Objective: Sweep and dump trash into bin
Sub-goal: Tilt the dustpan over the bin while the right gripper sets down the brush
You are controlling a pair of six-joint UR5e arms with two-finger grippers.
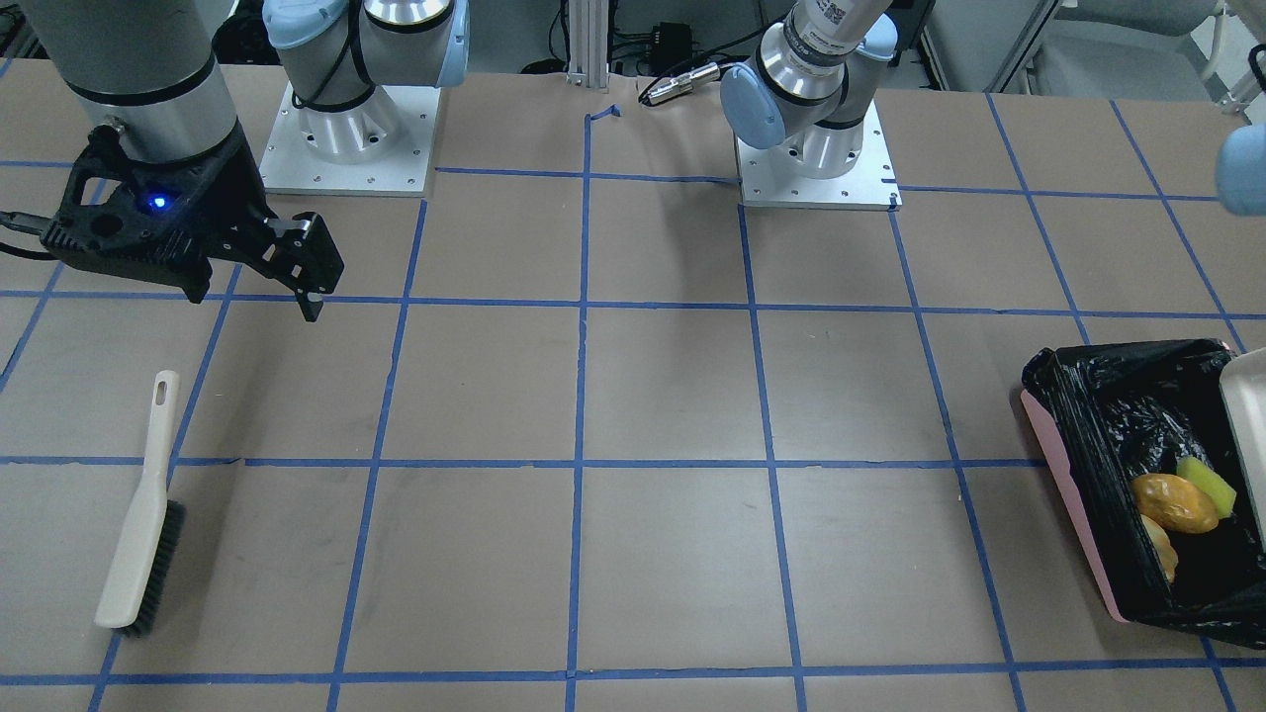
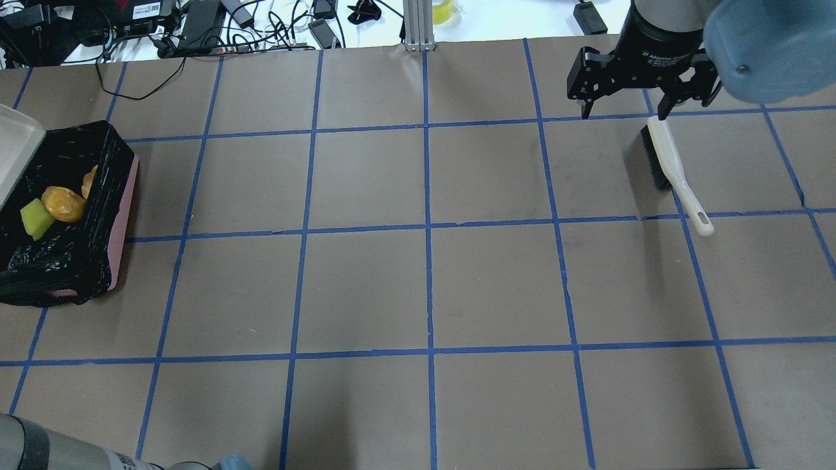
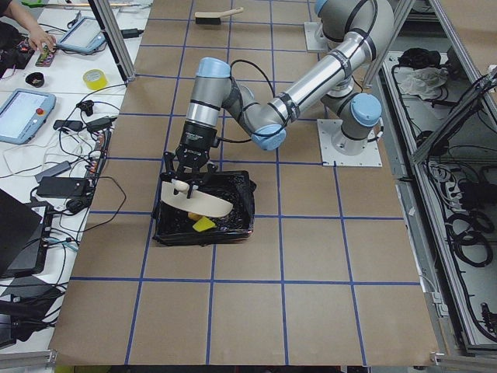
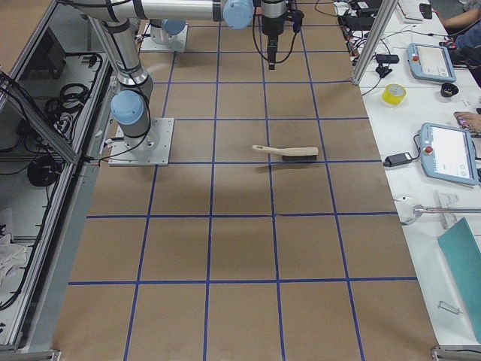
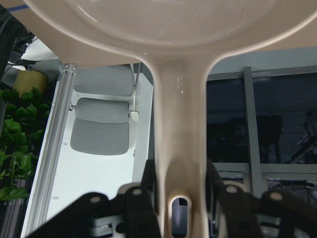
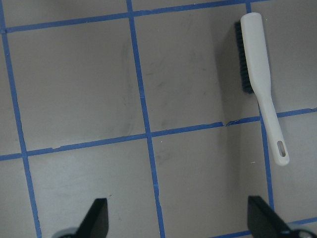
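Observation:
The pink bin [image 1: 1073,504] with its black bag stands at the table's end, also in the overhead view [image 2: 124,215]. Inside lie the orange-brown lump [image 1: 1175,502], the yellow wedge [image 1: 1207,483] and a pale third piece [image 1: 1159,547], partly hidden by the bag. My left gripper [image 5: 181,198] is shut on the handle of the beige dustpan [image 3: 203,202] and holds it tilted over the bin. My right gripper [image 2: 624,114] is open and empty, raised above the bristle end of the white brush [image 2: 673,166].
The brush [image 1: 138,534] lies flat on the brown table with its handle pointing toward the robot. Blue tape lines grid the table. Cables and devices lie beyond the far edge [image 2: 196,26]. The two arm bases [image 1: 346,138] stand at the robot side.

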